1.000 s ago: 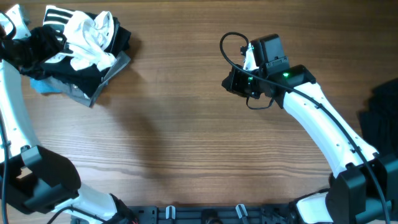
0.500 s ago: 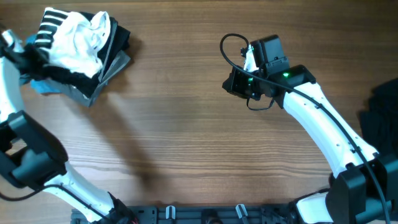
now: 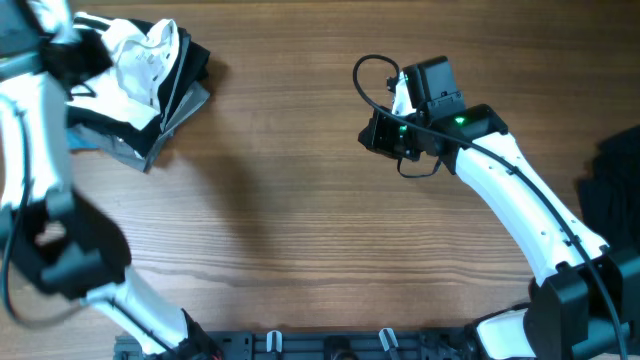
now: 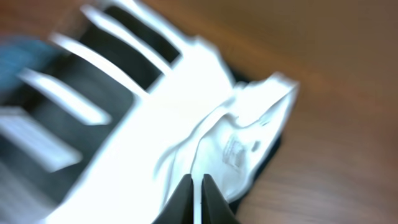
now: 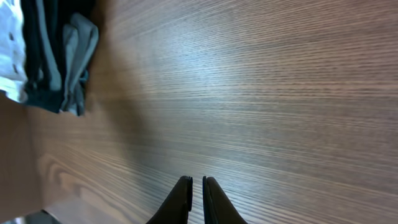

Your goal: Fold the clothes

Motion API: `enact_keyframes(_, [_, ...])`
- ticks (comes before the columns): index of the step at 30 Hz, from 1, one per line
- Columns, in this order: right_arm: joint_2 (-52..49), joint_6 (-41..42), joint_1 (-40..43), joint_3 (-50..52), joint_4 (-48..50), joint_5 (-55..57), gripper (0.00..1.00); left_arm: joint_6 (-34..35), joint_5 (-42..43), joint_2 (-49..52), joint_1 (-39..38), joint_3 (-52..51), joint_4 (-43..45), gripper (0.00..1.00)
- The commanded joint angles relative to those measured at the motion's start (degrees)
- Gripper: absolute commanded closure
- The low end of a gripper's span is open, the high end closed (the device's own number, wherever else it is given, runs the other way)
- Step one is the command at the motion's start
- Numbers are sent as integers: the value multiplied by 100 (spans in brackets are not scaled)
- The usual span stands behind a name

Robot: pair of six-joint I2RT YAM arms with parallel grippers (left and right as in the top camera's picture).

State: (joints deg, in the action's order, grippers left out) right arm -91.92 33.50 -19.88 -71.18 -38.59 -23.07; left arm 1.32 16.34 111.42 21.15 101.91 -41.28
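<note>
The clothes [image 3: 150,85] lie in a heap at the table's far left corner: black, grey and light blue pieces under a crumpled white T-shirt [image 3: 135,62]. My left gripper [image 3: 72,52] is at the heap's upper left. In the blurred left wrist view the left gripper [image 4: 196,186] is shut on a thin fold of the white T-shirt [image 4: 186,118], whose black bar print [image 4: 106,68] shows at the left. My right gripper [image 3: 368,132] hovers over bare wood near the table's middle; the right gripper [image 5: 197,184] is shut with nothing in it. The clothes [image 5: 59,56] show at the upper left there.
A dark garment [image 3: 612,185] lies at the table's right edge beside the right arm. The wooden table [image 3: 300,220] stretches between the two arms. A black rail [image 3: 330,345] runs along the near edge.
The left gripper has shut on the white T-shirt and the left arm has shifted slightly over the heap. The right arm has not moved.
</note>
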Motion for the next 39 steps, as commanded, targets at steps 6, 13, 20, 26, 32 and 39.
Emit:
enact_keyframes(6, [1473,-1180,-2,-400,-57,1480,82,-564,-420,-101,-24,396,-1287,39])
enact_keyframes(13, [3145,-1335,-2,-404,-162,1467,37,-560,-424,-3348,-219,660,-2793,0])
enact_keyframes(20, [4419,-1010,-2,-404,-354,684,0,-560,-509,-5163,-219,660,-3676,0])
enact_keyframes(26, [4378,673,-2,-402,-1370,1086,0,-560,-509,-6105,-219,660,-3683,0])
enact_keyframes(32, [5042,-4446,411,413,-282,516,0,-562,-509,-6247,-219,660,-3683,0])
enact_keyframes(39, [7274,-3591,1561,4579,2549,522,0,-562,-509,-6247,-219,660,-3683,0])
